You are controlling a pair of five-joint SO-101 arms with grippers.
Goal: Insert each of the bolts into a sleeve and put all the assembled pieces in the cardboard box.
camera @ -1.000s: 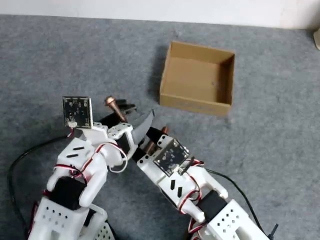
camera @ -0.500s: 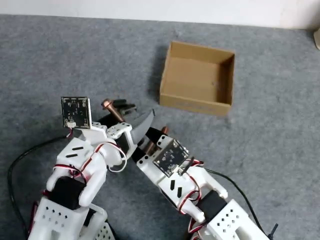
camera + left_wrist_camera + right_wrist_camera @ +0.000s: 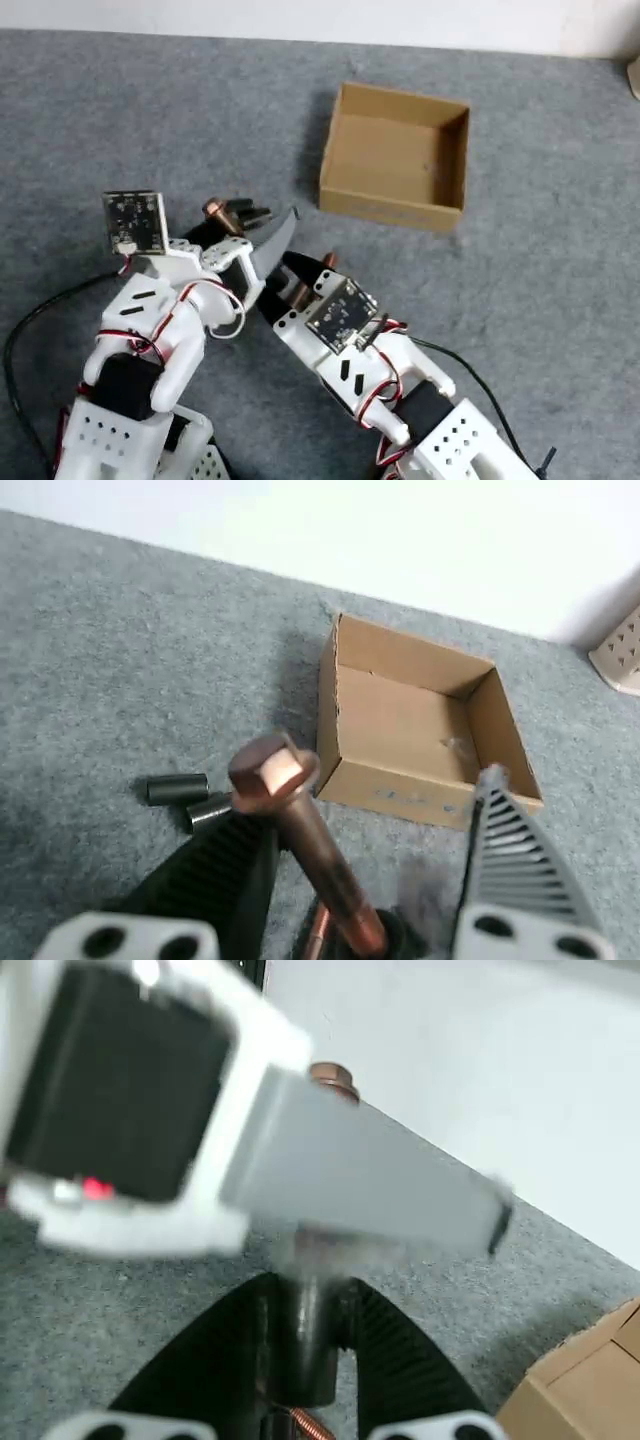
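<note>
I see my left gripper [image 3: 372, 808] with its jaws wide apart around the copper hex-head bolt [image 3: 305, 832]. The bolt's shank sits in a dark metal sleeve [image 3: 305, 1352], which my right gripper [image 3: 308, 1302] clamps. A loose dark sleeve [image 3: 178, 788] and a second loose sleeve [image 3: 210, 809] lie on the grey carpet [image 3: 120, 660], beside the open brown cardboard box [image 3: 420, 796].

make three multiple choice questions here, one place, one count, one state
1. Where is the bolt? A lying flat B in the held sleeve C in a person's hand
2. How many loose sleeves on the table? A two B four C none
3. The left end effector is A open B shut on the bolt C shut on a sleeve
Key: 1B, its shank enters the sleeve the right end effector grips; 2A, a pair lie side by side; 3A, its jaws stand apart around the bolt.
</note>
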